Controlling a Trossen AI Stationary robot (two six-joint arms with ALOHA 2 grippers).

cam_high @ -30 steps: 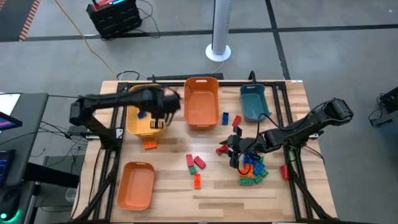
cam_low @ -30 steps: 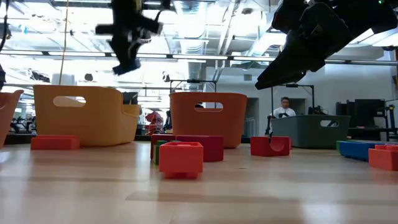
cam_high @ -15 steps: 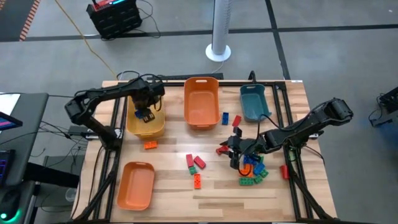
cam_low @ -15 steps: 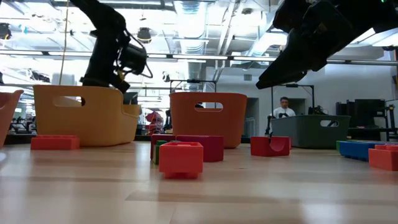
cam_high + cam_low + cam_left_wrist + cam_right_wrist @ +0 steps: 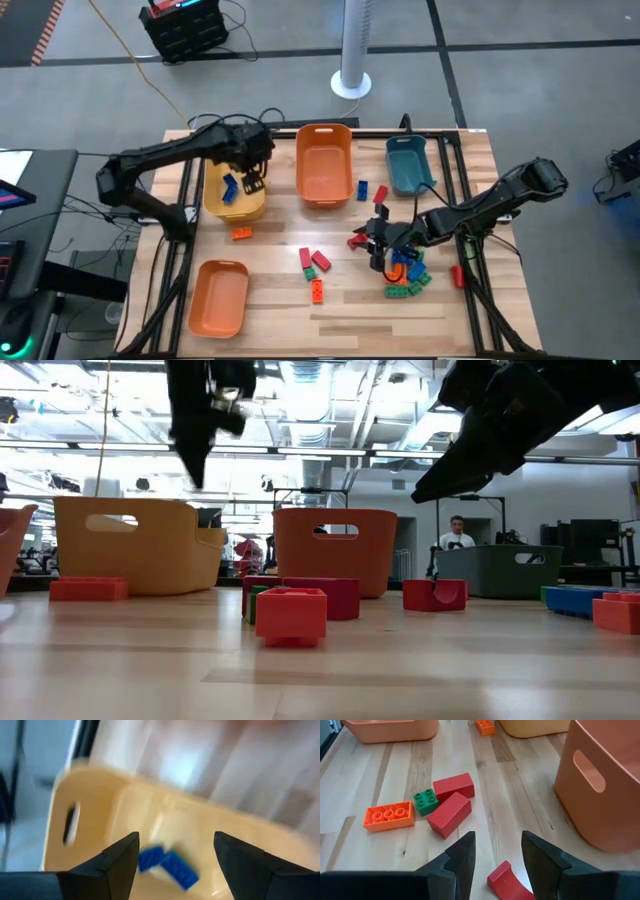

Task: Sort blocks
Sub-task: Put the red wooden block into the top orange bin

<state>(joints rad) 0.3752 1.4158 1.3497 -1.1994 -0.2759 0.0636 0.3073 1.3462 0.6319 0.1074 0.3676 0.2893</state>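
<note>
The step in hand looks like a drop-off: the left gripper [image 5: 252,178] hangs over the yellow bin [image 5: 214,199] at the upper left of the high view, its fingers spread wide and empty, and two blue blocks [image 5: 167,864] lie on the bin floor below it in the left wrist view. The right gripper [image 5: 378,243] waits at centre right of the high view, well above the table [image 5: 280,320], its fingers partly apart with nothing between them; a red block [image 5: 506,879] lies just ahead of its fingertips. The rest of the blocks are loose on the wood: a red, green and orange cluster [image 5: 314,270] at lower centre, a mixed heap [image 5: 408,280] beside the right gripper, and an orange block [image 5: 241,233] just below the yellow bin. The next move probably calls for lifting the left arm clear of the bin and reaching for another loose block, matching its colour to a bin.
</note>
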